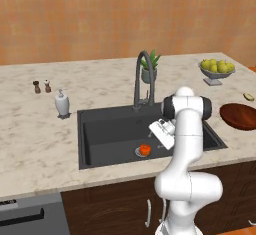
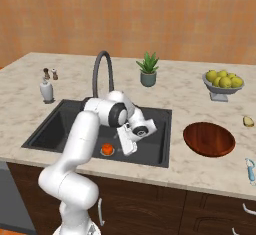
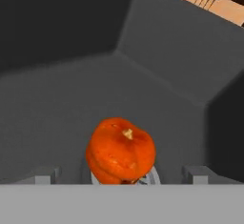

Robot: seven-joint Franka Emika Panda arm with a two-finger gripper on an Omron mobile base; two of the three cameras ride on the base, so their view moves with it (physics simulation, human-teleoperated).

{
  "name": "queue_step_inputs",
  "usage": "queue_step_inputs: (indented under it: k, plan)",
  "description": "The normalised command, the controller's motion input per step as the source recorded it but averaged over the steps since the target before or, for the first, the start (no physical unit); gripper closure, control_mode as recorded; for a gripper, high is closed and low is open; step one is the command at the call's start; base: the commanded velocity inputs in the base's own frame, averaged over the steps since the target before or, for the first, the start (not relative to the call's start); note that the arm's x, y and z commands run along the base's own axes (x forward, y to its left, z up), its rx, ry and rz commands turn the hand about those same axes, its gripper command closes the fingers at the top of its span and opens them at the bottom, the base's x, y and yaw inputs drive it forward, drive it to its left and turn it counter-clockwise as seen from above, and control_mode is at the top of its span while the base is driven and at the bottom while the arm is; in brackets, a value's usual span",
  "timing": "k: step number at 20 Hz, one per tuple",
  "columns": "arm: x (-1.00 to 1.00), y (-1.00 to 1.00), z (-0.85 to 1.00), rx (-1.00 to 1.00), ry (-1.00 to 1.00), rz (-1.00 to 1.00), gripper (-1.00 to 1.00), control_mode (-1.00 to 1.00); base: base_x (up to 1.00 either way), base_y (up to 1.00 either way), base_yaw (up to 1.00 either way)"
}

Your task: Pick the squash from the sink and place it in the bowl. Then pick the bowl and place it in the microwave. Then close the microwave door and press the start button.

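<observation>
Spread wide and holding nothing, my gripper (image 3: 122,174) hangs low inside the sink (image 1: 100,129), one finger tip on either side of the squash (image 3: 120,150) and neither touching it as far as I can see. That squash sits on the silver drain on the basin floor, its pale stem facing my hand camera, with my hand just beside it in both base views. Off to my right the bowl (image 2: 209,139) rests on the counter (image 2: 190,89), near the grey dish of yellow-green fruit (image 2: 223,81).
</observation>
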Motion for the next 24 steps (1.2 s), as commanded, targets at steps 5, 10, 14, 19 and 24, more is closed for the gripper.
queue_step_inputs:
  k: [5, 10, 14, 19, 24]
  plan:
    - [0.1, 0.18, -0.34, 0.16, 0.05, 0.05, -1.0, -1.0, 0.0, 0.0, 0.0]
    - [0.09, 0.28, -0.23, 0.02, 0.04, 0.05, -1.0, -1.0, 0.0, 0.0, 0.0]
    - [0.01, 0.44, -0.22, 0.01, 0.0, 0.08, -1.0, -1.0, 0.0, 0.0, 0.0]
    - [0.01, 0.48, -0.3, 0.0, 0.0, 0.04, -1.0, -1.0, 0.0, 0.0, 0.0]
    - [0.0, 0.59, -0.23, 0.06, 0.0, 0.14, -1.0, -1.0, 0.0, 0.0, 0.0]
